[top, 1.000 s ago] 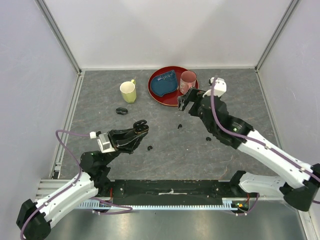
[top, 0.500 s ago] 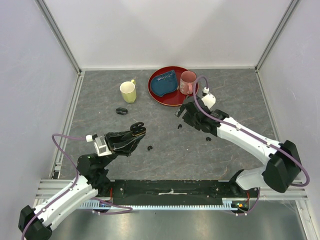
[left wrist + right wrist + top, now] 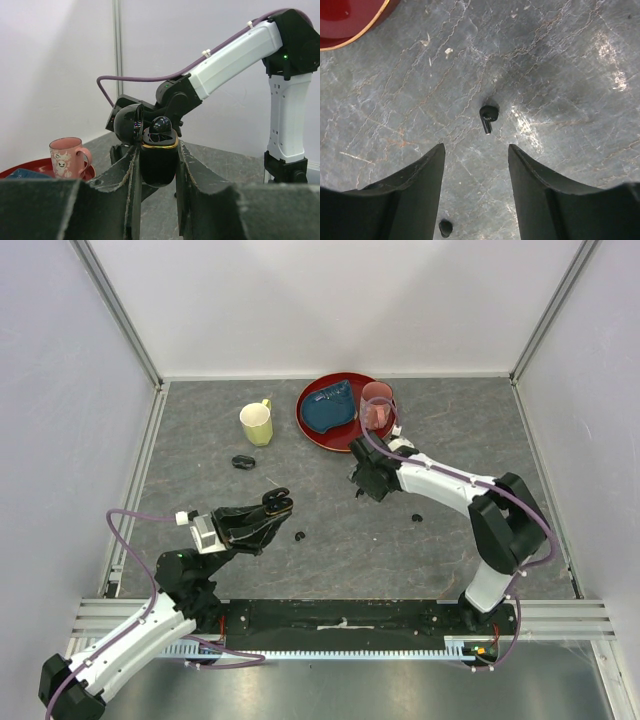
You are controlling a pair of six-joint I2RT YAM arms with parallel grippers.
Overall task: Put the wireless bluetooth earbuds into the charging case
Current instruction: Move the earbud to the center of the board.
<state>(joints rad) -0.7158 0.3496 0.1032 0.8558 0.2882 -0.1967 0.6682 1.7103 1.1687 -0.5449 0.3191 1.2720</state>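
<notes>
One grey table (image 3: 470, 440) lies under both hands. A red plate (image 3: 340, 439) sits just past the right hand (image 3: 476, 150), with a pink mug (image 3: 377, 405) on it. The left hand (image 3: 272, 506) squeezes the black case (image 3: 159, 162) tight between its fingers. The lid is up and one round bud (image 3: 161, 124) sits inside. The right hand is spread open and holds nothing. A tiny black bud (image 3: 488, 116) lies on the table just beyond its fingertips, not touching them.

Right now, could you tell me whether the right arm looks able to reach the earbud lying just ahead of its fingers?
Probably yes: the right gripper hangs open just short of the earbud, with only bare table between them and nothing crowding it.
</notes>
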